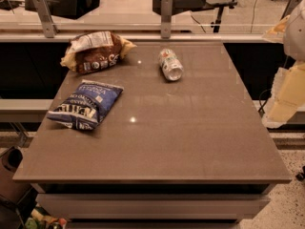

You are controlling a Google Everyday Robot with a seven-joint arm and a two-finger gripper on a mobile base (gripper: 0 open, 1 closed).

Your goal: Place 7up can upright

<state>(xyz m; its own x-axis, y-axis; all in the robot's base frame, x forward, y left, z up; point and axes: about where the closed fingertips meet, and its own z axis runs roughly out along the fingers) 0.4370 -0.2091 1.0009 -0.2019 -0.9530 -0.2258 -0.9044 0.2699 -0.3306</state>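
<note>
Surface (167, 147): a blue chip bag (86, 104) lies nearest, at left. The gripper (287, 99) hangs off the right edge, well apart from everything; whether open or closed cannot be told. Farther back the 7up can (170, 64) lies on its side. A brown chip bag (95, 50) lies rear left.

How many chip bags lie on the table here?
2. A crinkled brown chip bag lies at the grey table's far left; a blue chip bag lies nearer, on the left. None seems hidden. The gripper hangs off the right edge, away from the silvery 7up can.
</note>
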